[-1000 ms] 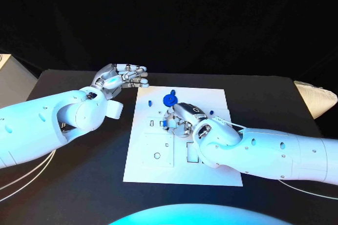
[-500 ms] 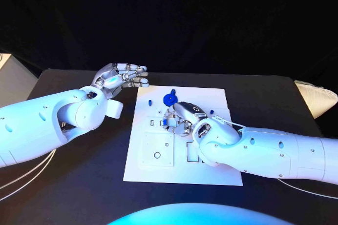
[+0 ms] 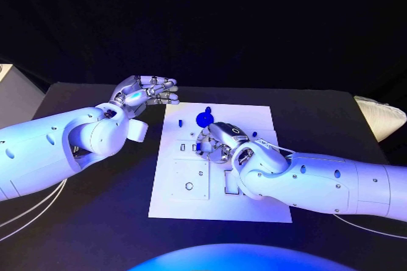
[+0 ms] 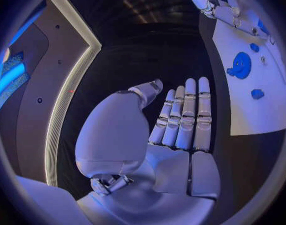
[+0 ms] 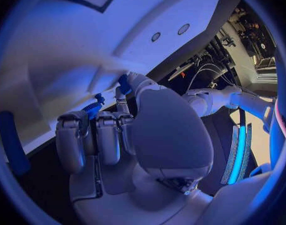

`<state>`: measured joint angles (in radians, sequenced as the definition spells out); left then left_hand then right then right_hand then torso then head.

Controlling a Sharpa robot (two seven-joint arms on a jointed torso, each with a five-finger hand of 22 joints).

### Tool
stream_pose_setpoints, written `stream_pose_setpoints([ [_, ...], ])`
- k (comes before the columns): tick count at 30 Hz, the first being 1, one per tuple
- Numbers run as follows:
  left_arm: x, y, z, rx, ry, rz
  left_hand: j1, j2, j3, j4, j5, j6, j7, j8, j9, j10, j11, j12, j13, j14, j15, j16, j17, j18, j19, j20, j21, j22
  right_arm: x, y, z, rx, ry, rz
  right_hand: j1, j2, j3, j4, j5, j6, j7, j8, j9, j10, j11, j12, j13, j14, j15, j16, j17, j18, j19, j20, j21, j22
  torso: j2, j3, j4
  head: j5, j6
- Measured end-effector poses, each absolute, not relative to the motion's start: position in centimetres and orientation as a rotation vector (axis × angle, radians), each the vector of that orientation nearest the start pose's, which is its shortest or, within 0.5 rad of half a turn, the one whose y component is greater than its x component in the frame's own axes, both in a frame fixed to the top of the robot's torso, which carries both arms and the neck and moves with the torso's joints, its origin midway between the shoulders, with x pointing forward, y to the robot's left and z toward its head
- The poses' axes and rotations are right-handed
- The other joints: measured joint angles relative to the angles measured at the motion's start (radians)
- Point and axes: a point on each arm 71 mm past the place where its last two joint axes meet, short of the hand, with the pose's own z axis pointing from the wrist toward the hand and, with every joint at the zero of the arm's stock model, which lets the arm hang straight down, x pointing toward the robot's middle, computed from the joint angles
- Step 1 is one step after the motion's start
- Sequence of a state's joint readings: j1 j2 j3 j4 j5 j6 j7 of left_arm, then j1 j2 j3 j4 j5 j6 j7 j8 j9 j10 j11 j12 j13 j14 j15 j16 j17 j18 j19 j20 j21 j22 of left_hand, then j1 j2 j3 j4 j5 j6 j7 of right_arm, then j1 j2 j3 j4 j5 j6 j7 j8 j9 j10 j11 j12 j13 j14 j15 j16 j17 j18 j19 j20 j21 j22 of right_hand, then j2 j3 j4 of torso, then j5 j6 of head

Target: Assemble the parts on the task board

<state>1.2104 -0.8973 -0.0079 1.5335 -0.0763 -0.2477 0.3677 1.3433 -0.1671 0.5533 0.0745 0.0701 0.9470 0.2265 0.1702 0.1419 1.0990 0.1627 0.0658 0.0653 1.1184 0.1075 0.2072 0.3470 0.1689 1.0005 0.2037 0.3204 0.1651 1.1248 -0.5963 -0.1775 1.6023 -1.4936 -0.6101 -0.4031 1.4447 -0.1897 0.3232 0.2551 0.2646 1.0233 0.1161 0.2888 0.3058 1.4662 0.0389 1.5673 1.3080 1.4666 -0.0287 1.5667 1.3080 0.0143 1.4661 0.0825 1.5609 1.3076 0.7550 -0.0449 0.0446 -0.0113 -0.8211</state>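
Hovering beyond the far left corner of the task board (image 3: pixel 250 121), the left hand (image 3: pixel 149 91) is a silvery, segmented metal hand on a smooth glossy white arm; in the left wrist view (image 4: pixel 180 120) its fingers lie straight, side by side, with the thumb set off from them, and nothing is in its grasp. The task board, a flat white rectangular plate with a matte face, lies in the middle of the black counter (image 3: pixel 102 224), and its surface carries shallow rectangular recesses and small round holes. On its far part stands a round blue part (image 3: pixel 204 117) shaped like a disc, and just left of that one lies a small blue part (image 3: pixel 180 123), a short stub; the left wrist view shows three loose blue pieces in this far area, the disc and two small ones. Further right, over the middle of the task board, the right hand (image 3: pixel 222 143) reaches down above the plate, its metal fingers curled together with their tips clear of the white surface. In the right wrist view a small blue part (image 5: pixel 93 107) sits at the fingertips (image 5: pixel 121 97), but whether the hand grips it I cannot tell.
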Motion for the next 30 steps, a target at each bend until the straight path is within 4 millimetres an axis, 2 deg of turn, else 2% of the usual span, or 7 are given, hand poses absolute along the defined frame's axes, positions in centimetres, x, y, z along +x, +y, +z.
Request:
stream_pose_setpoints([
  [14,49.25,23.01,-16.08,-1.027,1.434,-1.557,-0.004,-0.004,0.000,0.000,0.000,0.000,0.000,0.000,0.000,-0.004,0.004,0.000,0.000,0.000,0.000,0.000,0.002,0.000,0.000,0.000,0.000,0.000,42.25,-7.60,-24.01,-0.023,1.653,0.739,-0.009,-0.009,0.000,0.000,-0.006,-0.005,0.005,0.000,-0.002,0.000,0.000,0.000,0.000,0.000,0.000,0.000,0.000,0.000,0.000,0.000,-0.004,0.000,0.000,-0.0008,0.0006,0.000,-0.002],
  [18,49.25,23.02,-16.09,-1.027,1.435,-1.557,-0.004,-0.004,0.000,0.000,0.000,0.000,0.000,0.000,0.000,-0.004,0.004,0.000,0.000,0.000,0.000,0.000,0.002,0.000,0.000,0.000,0.000,0.000,42.25,-7.61,-24.04,-0.027,1.656,0.736,-0.019,-0.019,0.000,0.000,-0.005,-0.013,0.006,0.001,-0.003,0.000,0.000,0.000,0.000,0.000,0.000,0.000,0.000,0.000,0.000,0.000,-0.009,0.000,0.000,-0.0006,0.0000,0.000,-0.002],
  [22,49.26,23.03,-16.10,-1.027,1.435,-1.556,-0.004,-0.004,0.000,0.000,0.000,0.000,0.000,0.000,0.000,-0.004,0.004,0.000,0.000,0.000,0.000,0.000,0.002,0.000,0.000,0.000,0.000,0.001,42.22,-7.67,-24.20,-0.030,1.663,0.732,-0.029,-0.029,0.001,-0.001,-0.009,-0.028,0.013,-0.005,-0.006,0.000,0.000,-0.012,0.000,0.000,0.000,0.000,0.000,0.000,0.000,0.000,-0.011,0.000,0.000,-0.0006,0.0000,-0.001,-0.002],
  [25,49.26,23.04,-16.10,-1.027,1.436,-1.556,-0.004,-0.004,0.000,0.000,0.000,0.000,0.000,0.000,0.000,-0.004,0.004,0.000,0.000,0.000,0.000,0.000,0.002,0.000,0.000,0.000,0.000,0.001,42.22,-7.66,-24.21,-0.031,1.663,0.731,-0.032,-0.032,-0.003,0.003,-0.009,-0.038,0.016,-0.012,-0.008,0.000,0.007,-0.017,0.000,0.000,0.000,0.000,0.000,0.000,0.000,0.000,-0.015,0.000,0.000,-0.0006,0.0000,-0.002,-0.002],
  [30,49.26,23.05,-16.11,-1.027,1.436,-1.555,-0.004,-0.004,0.000,0.000,0.000,0.000,0.000,0.000,0.000,-0.004,0.004,0.000,0.000,0.000,0.000,0.000,0.002,0.000,0.000,0.000,0.000,0.001,42.22,-7.67,-24.20,-0.032,1.663,0.731,-0.033,-0.033,-0.003,0.003,-0.009,-0.041,0.020,-0.012,-0.011,0.000,0.007,-0.021,0.000,0.000,0.007,0.000,0.000,0.000,0.000,0.000,-0.019,0.000,0.000,-0.0006,0.0005,-0.002,-0.002],
])
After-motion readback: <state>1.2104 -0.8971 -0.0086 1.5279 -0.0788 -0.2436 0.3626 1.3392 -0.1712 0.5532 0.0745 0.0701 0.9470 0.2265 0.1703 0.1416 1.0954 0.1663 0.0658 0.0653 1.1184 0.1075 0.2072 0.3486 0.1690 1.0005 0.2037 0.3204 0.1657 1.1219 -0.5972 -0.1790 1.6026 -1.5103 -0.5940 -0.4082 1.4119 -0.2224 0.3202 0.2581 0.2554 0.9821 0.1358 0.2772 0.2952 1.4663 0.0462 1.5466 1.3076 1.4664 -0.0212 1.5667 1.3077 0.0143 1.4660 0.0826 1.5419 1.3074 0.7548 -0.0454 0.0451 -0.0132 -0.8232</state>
